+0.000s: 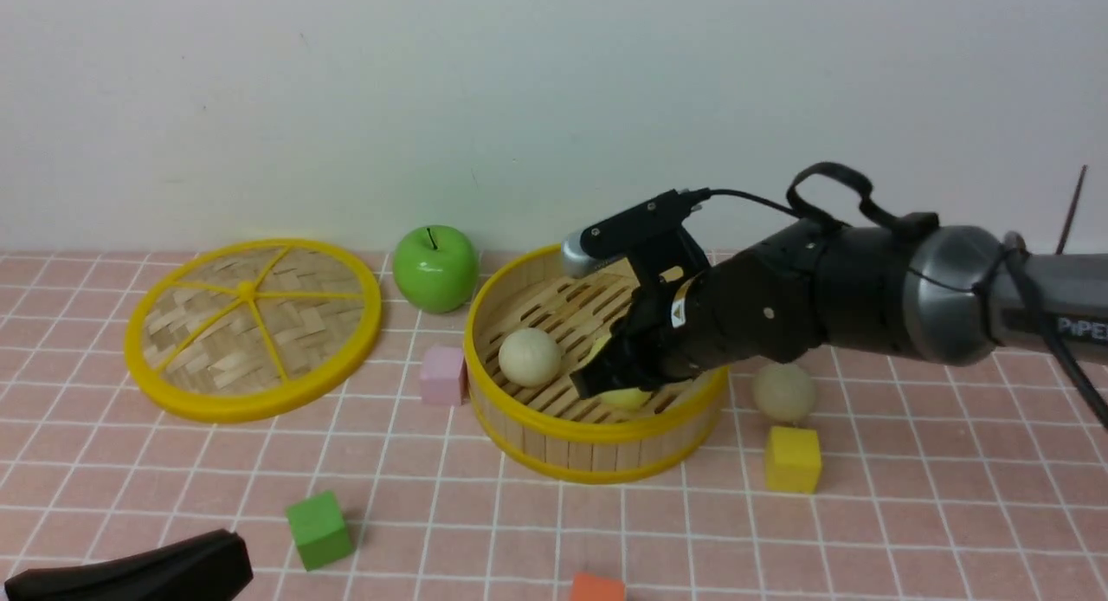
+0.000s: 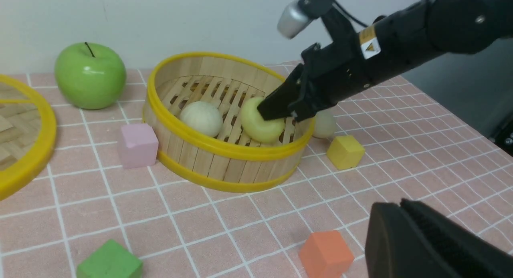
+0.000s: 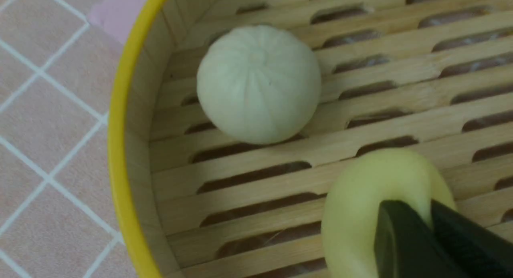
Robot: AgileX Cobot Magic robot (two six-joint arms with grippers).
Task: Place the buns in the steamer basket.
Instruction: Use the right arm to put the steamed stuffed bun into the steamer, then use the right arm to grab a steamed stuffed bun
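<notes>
The steamer basket (image 1: 597,429) stands mid-table. A cream-white bun (image 1: 530,357) rests on its slotted floor at the left. My right gripper (image 1: 593,380) reaches down inside the basket and is nearly shut against the pale yellow bun (image 1: 628,398), pressing on it low over the floor; in the right wrist view the bun (image 3: 360,206) bulges around the gripper (image 3: 429,214). A second cream-white bun (image 1: 783,392) lies on the table just right of the basket. My left gripper (image 1: 229,545) is shut and empty at the near left.
The flat woven lid (image 1: 253,328) lies at the left, with a green apple (image 1: 435,268) behind the basket's left side. A pink cube (image 1: 442,374) touches the basket's left wall. A yellow cube (image 1: 792,459), green cube (image 1: 319,529) and orange cube (image 1: 597,588) lie nearer.
</notes>
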